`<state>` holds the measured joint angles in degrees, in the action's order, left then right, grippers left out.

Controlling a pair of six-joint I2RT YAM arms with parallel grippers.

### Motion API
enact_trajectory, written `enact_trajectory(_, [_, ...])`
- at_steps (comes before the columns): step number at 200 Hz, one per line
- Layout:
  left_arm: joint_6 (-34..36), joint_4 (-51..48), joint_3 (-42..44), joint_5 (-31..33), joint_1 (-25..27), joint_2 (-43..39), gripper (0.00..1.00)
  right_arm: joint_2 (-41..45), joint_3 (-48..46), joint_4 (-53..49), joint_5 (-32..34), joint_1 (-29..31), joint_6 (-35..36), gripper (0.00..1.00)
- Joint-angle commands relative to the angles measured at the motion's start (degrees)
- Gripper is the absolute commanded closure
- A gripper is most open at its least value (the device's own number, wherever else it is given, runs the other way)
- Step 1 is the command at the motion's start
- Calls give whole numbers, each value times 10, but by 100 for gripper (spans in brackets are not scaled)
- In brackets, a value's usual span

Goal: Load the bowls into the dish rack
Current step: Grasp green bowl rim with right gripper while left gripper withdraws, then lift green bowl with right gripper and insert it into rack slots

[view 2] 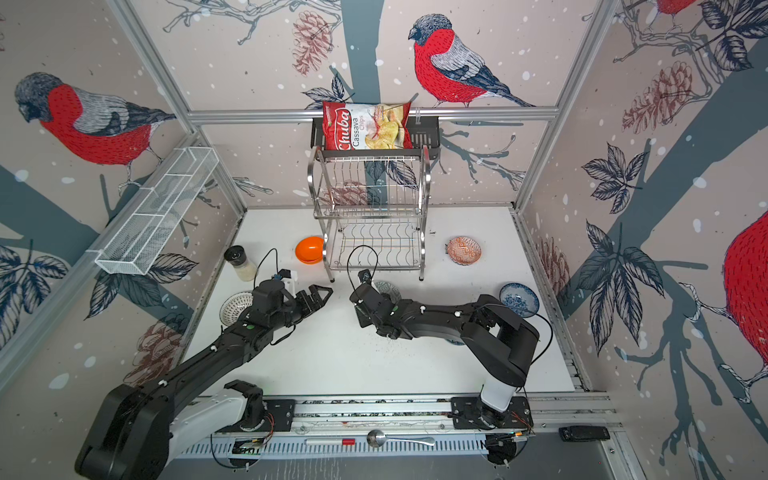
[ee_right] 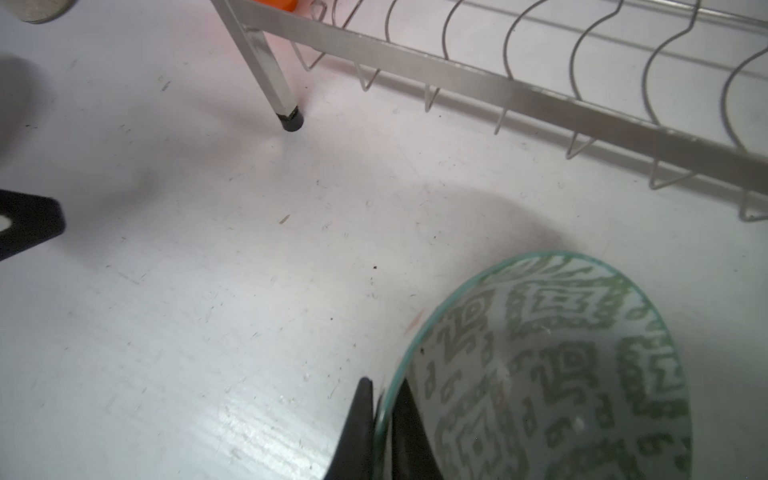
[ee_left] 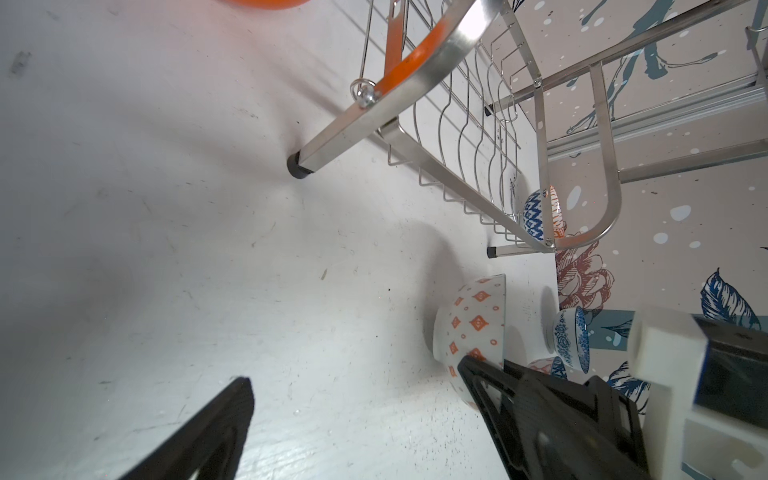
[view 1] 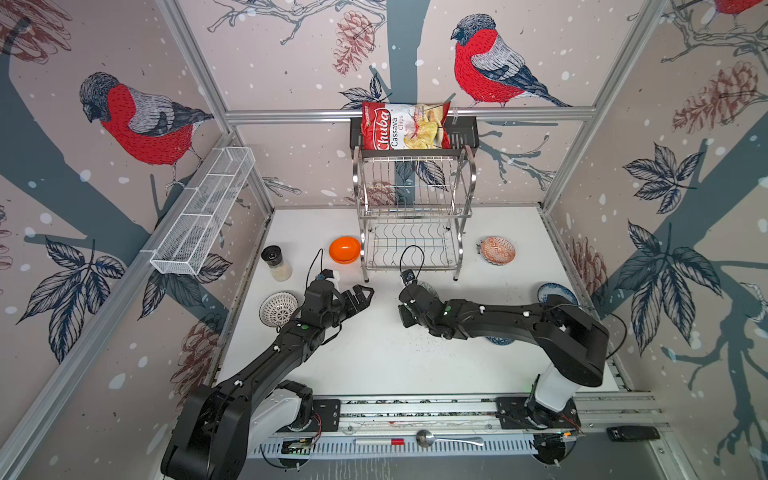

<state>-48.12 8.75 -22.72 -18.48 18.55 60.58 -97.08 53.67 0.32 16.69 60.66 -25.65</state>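
While left claw gapes, right claw pinches the green bowl.

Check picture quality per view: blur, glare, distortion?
Right wrist view: green bowl fairly sharp, dish rack soft, glare streak on table. Left wrist view: orange reflection on the rack's frame. Both top views: sharp, strong wide-angle splay toward the edges.

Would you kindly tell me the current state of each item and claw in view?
Dish rack: both tiers empty.
Green-patterned bowl: upright, rim pinched.
Right claw: shut on that bowl's rim.
Left claw: open, empty.
Orange bowl: on table beside rack.
Red-orange bowl: upright on table.
Blue-floral bowl: upright on table.
White-ribbed bowl: upright on table.
Shaker jar: upright, lidded.
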Motion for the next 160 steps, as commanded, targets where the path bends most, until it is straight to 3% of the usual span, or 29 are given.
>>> enact_trajectory(1, [-3, 26, -7, -10, -2, 1, 2, 24, -10, 47, -50, -10, -2, 97])
enact_trajectory(58, [22, -15, -29, 25, -2, -11, 2, 143, -121, 243, -216, -66, -40, 99])
enact_trajectory(86, [32, 8, -21, 6, -3, -25, 2, 184, -163, 344, -255, -84, -46, 99])
enact_trajectory(116, [10, 69, -1, -26, -3, -26, 2, 181, -171, 427, -289, -102, -54, 99])
enact_trajectory(160, [1, 73, -11, -35, -2, -23, 2, 129, -154, 542, -325, -131, -97, 100])
